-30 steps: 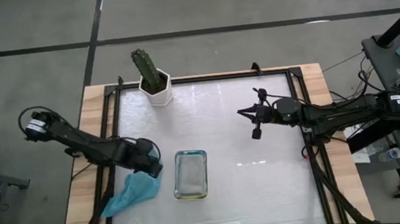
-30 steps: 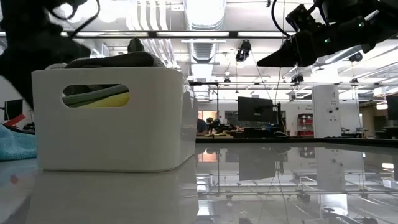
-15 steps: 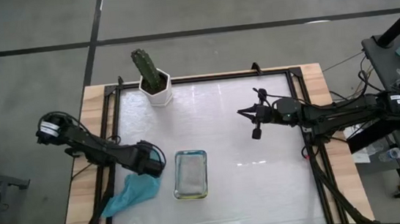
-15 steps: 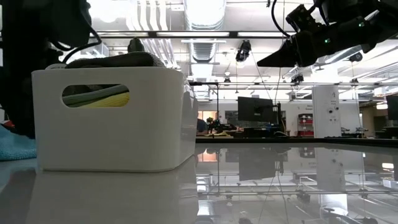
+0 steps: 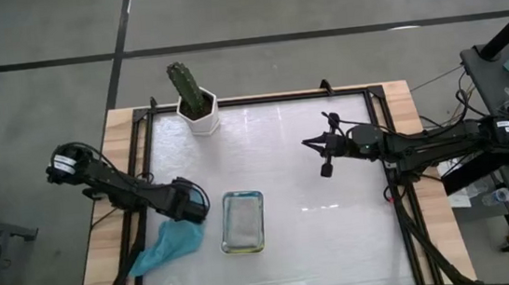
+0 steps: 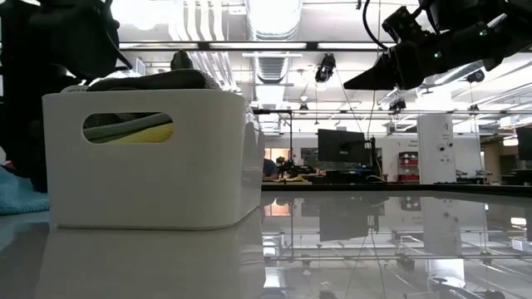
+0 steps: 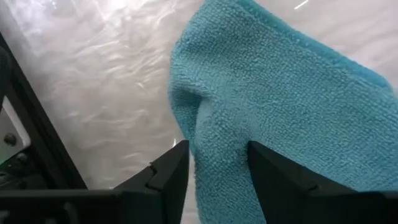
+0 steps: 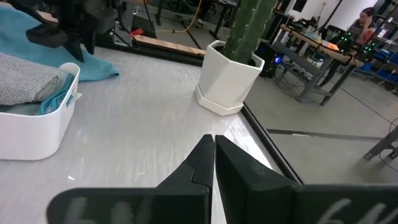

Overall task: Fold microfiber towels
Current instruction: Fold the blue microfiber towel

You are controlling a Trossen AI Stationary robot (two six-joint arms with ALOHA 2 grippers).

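One teal towel (image 5: 167, 245) lay spread on the bench (image 5: 339, 237). One white tray (image 5: 242, 221) held at least three more folded towels (image 6: 137, 127), the exact number hidden. One potted cactus (image 5: 194, 96) stood nearby. Two tools were visible, left (image 5: 189, 208) and right (image 5: 325, 168).

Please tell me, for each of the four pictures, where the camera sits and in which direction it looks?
High view: above the table, looking straight down; shows both arms, teal towel, white tray.
Low view: at table height, looking level across; tray close, right arm overhead.
Left wrist view: on the left arm, looking down at the teal towel; left gripper jaws open.
Right wrist view: on the right arm, looking across the table; right gripper shut.
Shared: the right wrist view and high view both show the cactus pot.
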